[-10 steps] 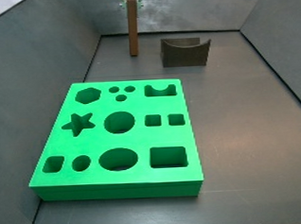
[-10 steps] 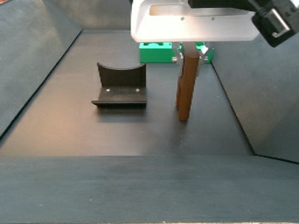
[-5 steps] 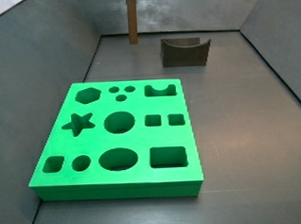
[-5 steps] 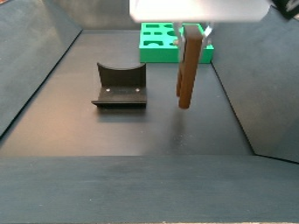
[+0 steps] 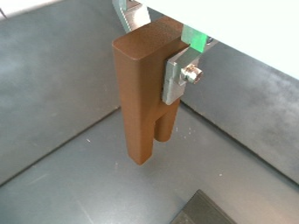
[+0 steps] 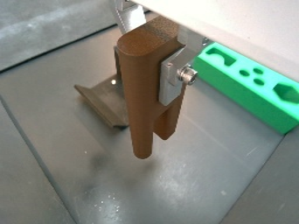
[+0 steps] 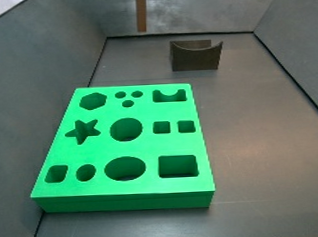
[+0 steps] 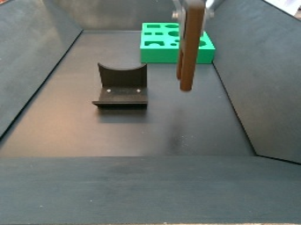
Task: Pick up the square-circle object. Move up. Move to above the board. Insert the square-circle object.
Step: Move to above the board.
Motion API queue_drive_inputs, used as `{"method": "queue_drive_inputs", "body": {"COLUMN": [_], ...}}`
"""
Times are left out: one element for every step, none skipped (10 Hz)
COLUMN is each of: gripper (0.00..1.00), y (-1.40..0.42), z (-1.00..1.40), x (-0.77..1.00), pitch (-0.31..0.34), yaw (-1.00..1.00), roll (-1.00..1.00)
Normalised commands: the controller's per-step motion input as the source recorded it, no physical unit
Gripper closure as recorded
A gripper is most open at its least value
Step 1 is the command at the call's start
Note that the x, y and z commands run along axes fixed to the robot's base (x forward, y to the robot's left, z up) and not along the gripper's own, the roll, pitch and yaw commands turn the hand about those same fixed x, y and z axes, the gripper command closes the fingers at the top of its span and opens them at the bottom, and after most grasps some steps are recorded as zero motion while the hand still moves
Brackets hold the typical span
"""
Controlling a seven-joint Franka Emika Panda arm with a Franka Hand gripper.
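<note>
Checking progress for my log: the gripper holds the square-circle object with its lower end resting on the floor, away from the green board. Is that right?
Not quite. The square-circle object is lifted, its lower end clear of the floor, as a side view shows. The rest holds: the gripper clamps it between its fingers, away from the board.

I had the gripper raised high, well clear of the surface, silver fingers clamped on the square-circle object, pointing down.

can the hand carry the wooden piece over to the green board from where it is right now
Probably yes. The hand is shut on the square-circle object and holds it clear of the floor. Nothing stands between it and the board; the dark block sits off to the side.
</note>
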Motion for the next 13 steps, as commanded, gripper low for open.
{"method": "queue_drive_inputs", "body": {"gripper": [1.00,1.00,1.00,1.00,1.00,1.00,1.00,1.00,1.00,1.00,1.00,1.00,1.00], "y": [-0.09,-0.08,-0.07,-0.05,-0.04,-0.02,-0.02,-0.01,-1.00,-1.00,-1.00,-1.00,-1.00], "z": [1.00,1.00,1.00,0.92,0.76,0.60,0.38,0.22,0.13,0.13,0.13,0.13,0.13], "x": [0.12,0.10,0.09,0.08,0.06,0.04,0.02,0.02,0.04,0.04,0.03,0.03,0.03], "pitch": [0.121,0.101,0.094,0.092,0.096,0.098,0.097,0.094,0.073,0.060,0.032,0.006,0.007], "yaw": [0.06,0.04,0.03,0.02,0.02,0.02,0.02,0.02,-0.38,-0.34,-0.21,-0.12,-0.05], "roll": [-0.01,0.00,0.01,0.03,0.04,0.05,0.06,0.07,0.23,0.23,0.20,0.08,0.04]}}
